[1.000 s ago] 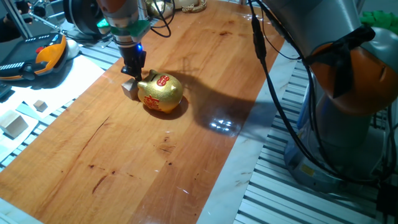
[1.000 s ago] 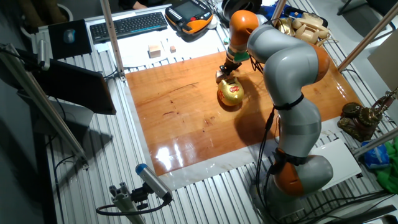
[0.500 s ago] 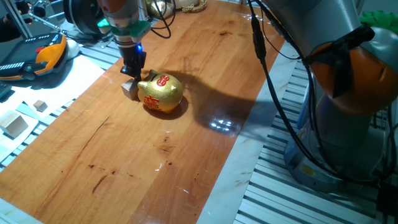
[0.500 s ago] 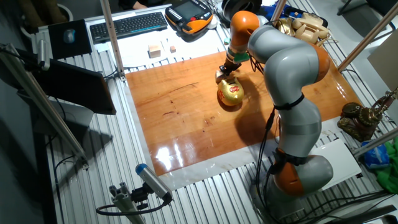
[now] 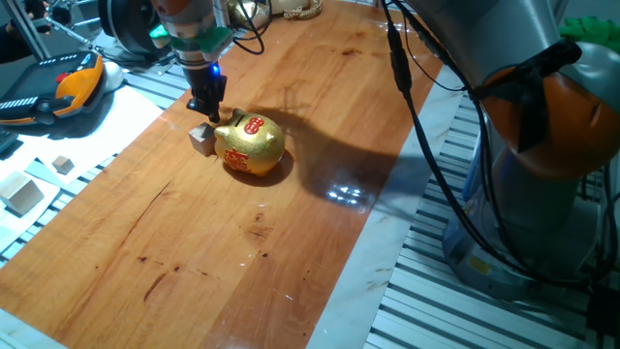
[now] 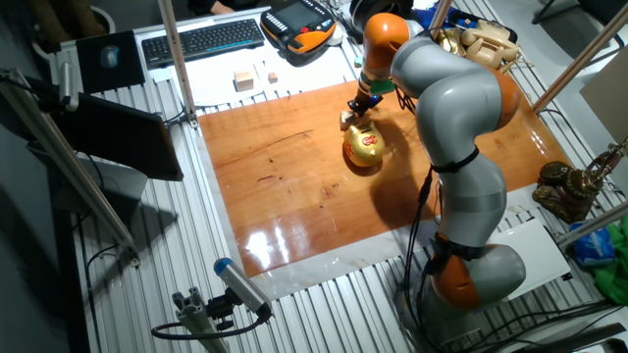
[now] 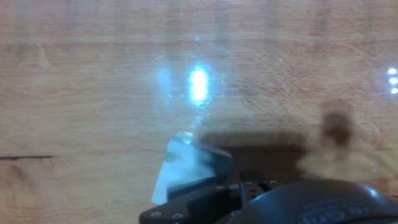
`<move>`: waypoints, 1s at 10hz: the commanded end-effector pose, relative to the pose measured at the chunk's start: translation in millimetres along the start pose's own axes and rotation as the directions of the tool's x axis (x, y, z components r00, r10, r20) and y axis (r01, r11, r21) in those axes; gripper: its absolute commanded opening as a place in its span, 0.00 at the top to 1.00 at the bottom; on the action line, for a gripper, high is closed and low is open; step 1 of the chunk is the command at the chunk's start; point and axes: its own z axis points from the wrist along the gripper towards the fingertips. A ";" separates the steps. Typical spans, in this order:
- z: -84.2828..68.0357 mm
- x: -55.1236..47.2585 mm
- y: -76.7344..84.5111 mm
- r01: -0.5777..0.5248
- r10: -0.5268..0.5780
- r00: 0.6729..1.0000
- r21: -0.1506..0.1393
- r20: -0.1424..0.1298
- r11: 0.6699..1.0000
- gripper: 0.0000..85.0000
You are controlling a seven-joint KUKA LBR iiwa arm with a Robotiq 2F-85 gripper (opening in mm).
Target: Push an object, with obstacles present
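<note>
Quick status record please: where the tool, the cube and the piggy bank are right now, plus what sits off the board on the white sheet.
tool: above the cube, fingertips close over it; jaws shut, holding nothing; contact unclear
cube: on the wooden board, right beside the piggy bank's snout end
piggy bank: golden, red markings, upright on the board
off board: larger wooden block and tiny cube on the white sheet
hand view: blurred, wood grain, glare, the cube and part of the gripper

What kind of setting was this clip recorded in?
Most likely a robotics lab: an orange-and-grey robot arm works over a wooden table on a slatted metal bench, with a keyboard and teach pendant behind it.
</note>
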 end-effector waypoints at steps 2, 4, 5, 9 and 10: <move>0.1 0.1 -0.3 0.055 -0.055 0.998 0.002 -0.003 0.998 1.00; 0.1 0.1 -0.3 0.127 -0.127 0.992 -0.002 0.023 0.992 1.00; 0.1 0.1 -0.3 0.148 -0.148 0.989 0.000 0.024 0.989 1.00; 0.1 0.1 -0.3 0.192 -0.192 0.981 -0.002 -0.015 0.981 1.00; 0.1 0.1 -0.3 0.202 -0.202 0.979 -0.010 -0.005 0.979 1.00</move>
